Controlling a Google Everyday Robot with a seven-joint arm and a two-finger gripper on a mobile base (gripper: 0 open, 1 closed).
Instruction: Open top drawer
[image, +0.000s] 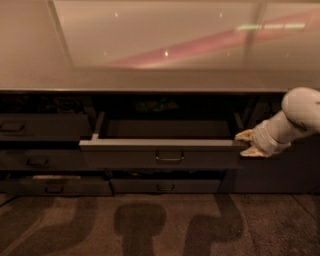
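The drawer (130, 159) looks stiff, probably light on its slides; best held by its centre handle (169, 157). The gripper (247, 144) sits at its right end (whether clasping, I cannot tell).

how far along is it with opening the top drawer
Mostly done: the top drawer juts out from the cabinet, its shallow interior exposed. In hand: the gripper sits at the right end of the drawer front, away from the handle. Left: perhaps a little more travel, then backing the gripper off.
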